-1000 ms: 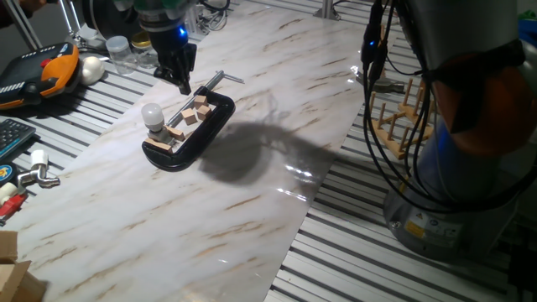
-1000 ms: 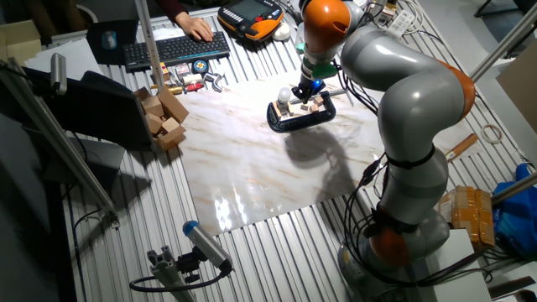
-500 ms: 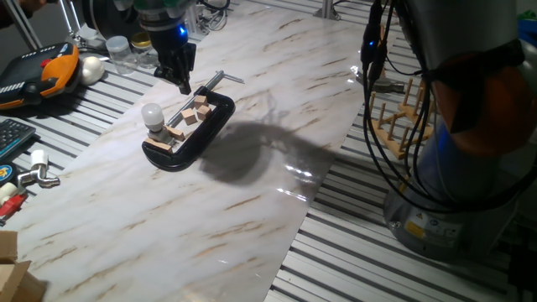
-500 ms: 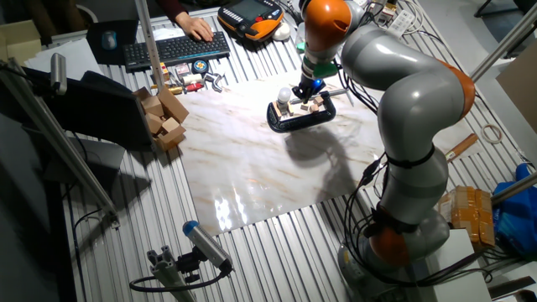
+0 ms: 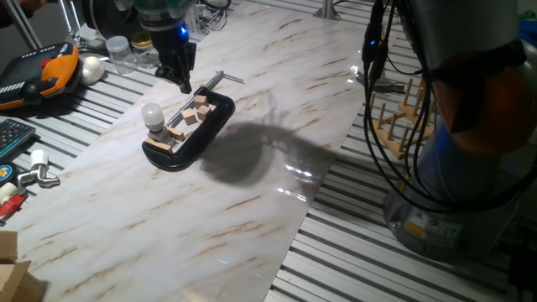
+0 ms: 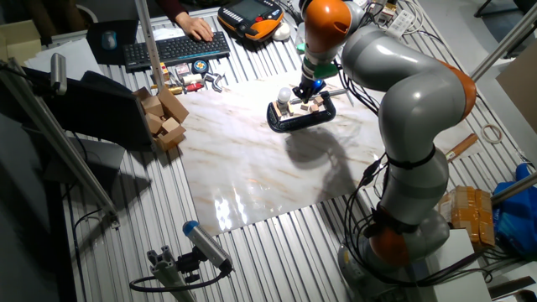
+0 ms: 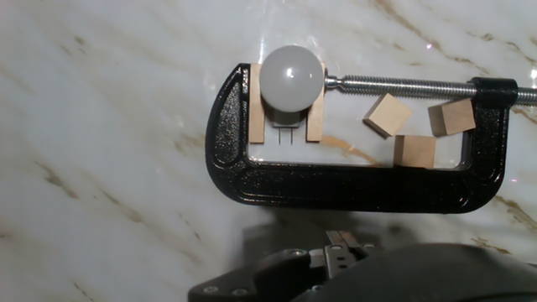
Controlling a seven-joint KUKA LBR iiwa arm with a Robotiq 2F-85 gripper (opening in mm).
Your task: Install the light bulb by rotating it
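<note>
Right now the bulb (image 5: pixel 152 115) sits upright between two thin wood shims (image 7: pixel 256 104) at the closed end of a black clamp (image 5: pixel 204 132) lying flat on the desk (image 5: pixel 252 193); the tool (image 5: pixel 181 79) hangs above the clamp's screw end, beside the bulb, not touching it; whether its jaws are wide or narrow I cannot tell, the hand view shows only dark housing at the bottom edge; step in hand looks like the approach before gripping; to do it well, centre over the globe, come straight down, grip around its widest part, not the base, squeeze lightly, then twist about the upright axis without side push so the thread does not cross; bulb is a smooth frosted white sphere (image 7: pixel 291 74), likely slippery, on a short grey base (image 7: pixel 285 128) seated in a holder; clamp is glossy cast metal, C-shaped, with a bright threaded screw (image 7: pixel 403 83); three loose wood cubes (image 7: pixel 415 151) lie inside the frame, pale, matte, sharp-edged; desk is polished marble-pattern, reflective.
</note>
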